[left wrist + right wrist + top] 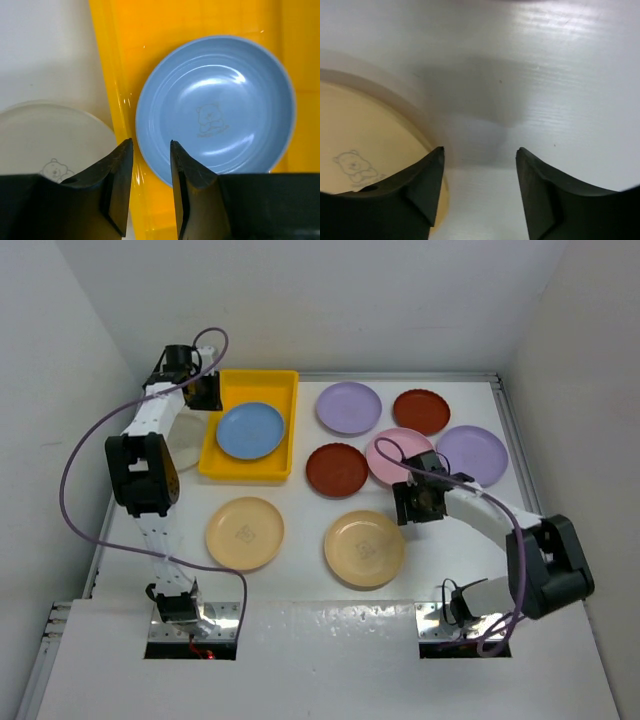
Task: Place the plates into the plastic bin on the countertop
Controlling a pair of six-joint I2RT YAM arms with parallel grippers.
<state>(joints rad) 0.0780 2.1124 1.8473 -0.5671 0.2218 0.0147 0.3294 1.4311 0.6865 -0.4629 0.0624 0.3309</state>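
Observation:
The yellow plastic bin point(232, 466) stands at the back left and holds a blue plate point(250, 430). My left gripper point(205, 390) hovers over the bin's left rim, jaws a little apart and empty. In the left wrist view the left gripper point(151, 150) is above the rim point(117, 95), with the blue plate point(215, 110) to the right and a cream plate point(50, 145) to the left, outside the bin. My right gripper point(420, 502) is open and empty above the countertop point(300, 585), just right of a tan-yellow plate point(364, 548) that also shows in the right wrist view point(360, 150).
On the countertop lie two lilac plates point(348, 407) point(472, 454), two dark red-brown plates point(421, 411) point(337, 469), a pink plate point(390, 452) and a second tan-yellow plate point(245, 533). The cream plate point(188, 445) is partly under the left arm. White walls enclose three sides.

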